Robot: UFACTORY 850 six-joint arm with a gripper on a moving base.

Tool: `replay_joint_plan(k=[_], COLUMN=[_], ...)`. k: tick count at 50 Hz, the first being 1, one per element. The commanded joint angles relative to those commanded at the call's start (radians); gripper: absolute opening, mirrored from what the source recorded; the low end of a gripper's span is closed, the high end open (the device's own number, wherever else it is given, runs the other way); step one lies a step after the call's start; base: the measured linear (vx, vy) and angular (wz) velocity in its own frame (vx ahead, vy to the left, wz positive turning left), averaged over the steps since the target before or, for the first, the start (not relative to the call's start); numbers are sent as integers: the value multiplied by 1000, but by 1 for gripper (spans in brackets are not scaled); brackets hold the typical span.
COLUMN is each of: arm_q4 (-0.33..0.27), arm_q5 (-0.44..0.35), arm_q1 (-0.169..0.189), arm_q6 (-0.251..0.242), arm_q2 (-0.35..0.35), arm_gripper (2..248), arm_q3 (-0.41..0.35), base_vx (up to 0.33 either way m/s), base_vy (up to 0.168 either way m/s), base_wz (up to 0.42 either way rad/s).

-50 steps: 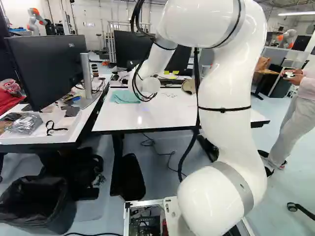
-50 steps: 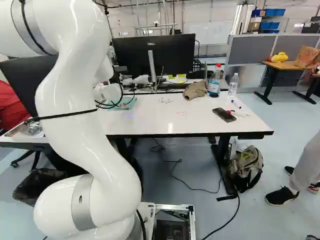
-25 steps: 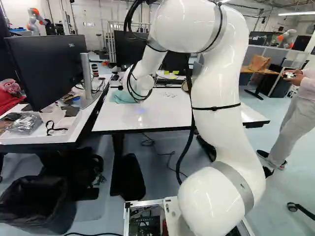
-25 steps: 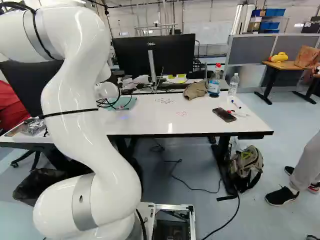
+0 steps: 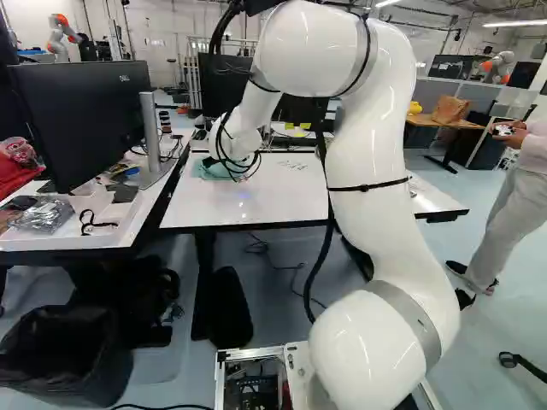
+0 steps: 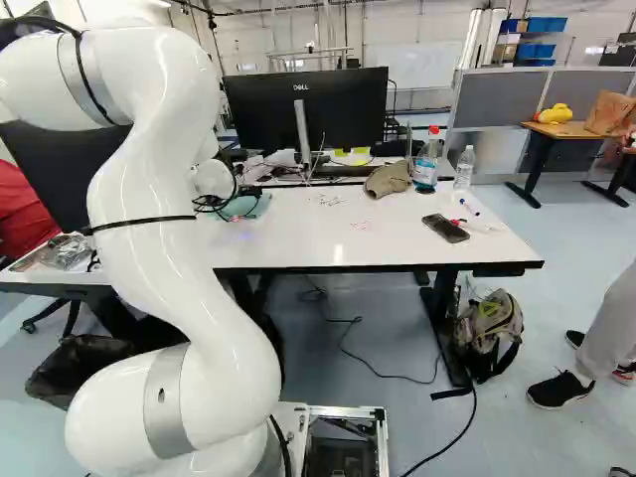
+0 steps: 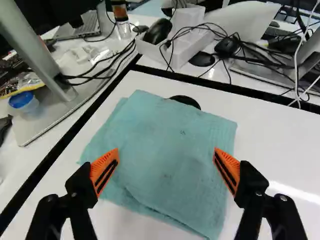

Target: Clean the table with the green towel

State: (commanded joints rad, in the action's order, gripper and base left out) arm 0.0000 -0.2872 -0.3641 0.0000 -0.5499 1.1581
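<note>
Arm (image 5: pixel 376 154) has leaned farther ahead, spread fingers (image 7: pixel 104 172) above green towel (image 7: pixel 165 150).

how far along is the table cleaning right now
Done: only the approach, by the look of it; the open gripper is poised over the green towel, which lies folded on the table.
In hand: nothing.
Left: gripping the towel, then the wiping; dark scribbles and red marks still show on the white top.
</note>
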Motion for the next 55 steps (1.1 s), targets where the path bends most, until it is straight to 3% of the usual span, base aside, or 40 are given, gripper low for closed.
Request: replay_joint_plan(k=[55], arm_q4=[0], arm_q5=[21], arm_q1=[6], arm_q6=[0], arm_q2=[-27], arm_gripper=[247], arm_q3=[37], base_vx=[0], base_vy=[0], base_wz=[0])
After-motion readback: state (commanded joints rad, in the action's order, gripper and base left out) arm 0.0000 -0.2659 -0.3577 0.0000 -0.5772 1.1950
